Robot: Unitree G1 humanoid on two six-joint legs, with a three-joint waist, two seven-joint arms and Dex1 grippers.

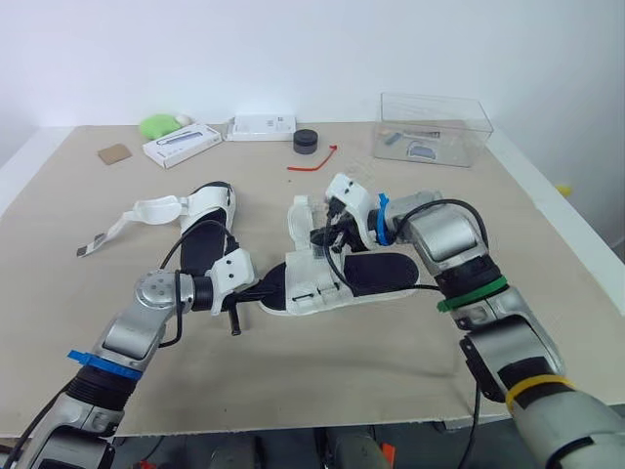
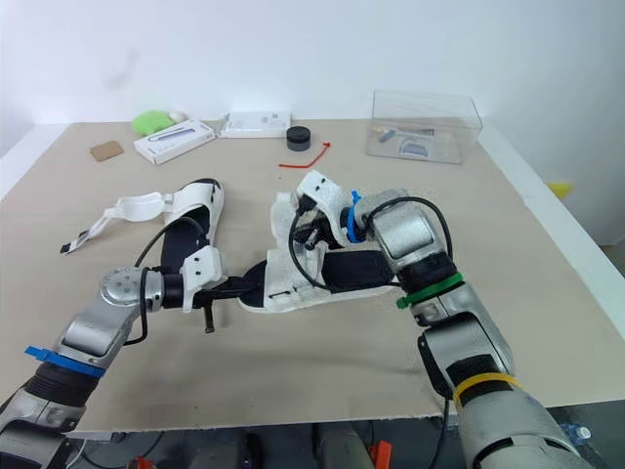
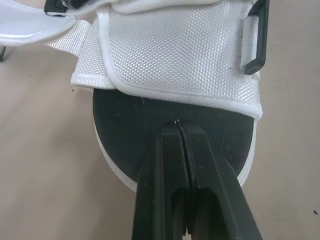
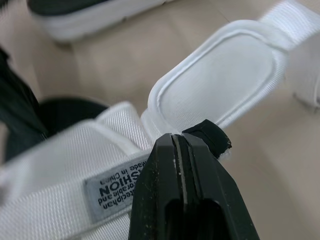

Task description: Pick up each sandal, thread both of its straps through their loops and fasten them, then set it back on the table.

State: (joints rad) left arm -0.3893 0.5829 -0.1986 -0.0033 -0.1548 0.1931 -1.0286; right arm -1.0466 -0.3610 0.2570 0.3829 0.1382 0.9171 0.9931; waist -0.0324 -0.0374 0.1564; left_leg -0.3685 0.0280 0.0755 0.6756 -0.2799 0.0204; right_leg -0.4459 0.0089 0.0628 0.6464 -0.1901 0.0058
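**First sandal mid-fastening, second one not started**

The near sandal (image 1: pixel 376 274) is parked at the centre of the head view, down at the table (image 1: pixel 293 381). Its insole is under the left gripper (image 1: pixel 262 290), fingers squeezed fully together with nothing between them. A white strap end (image 4: pixel 220 85) is nipped by the right gripper (image 1: pixel 324 237), no gap left there either. Whether anything is threaded through a loop can't be told, tbh. The other sandal (image 1: pixel 207 227), upper left of centre, is laid flat with its loose strap (image 1: pixel 146 210) flung open, so most of the job looks undone.
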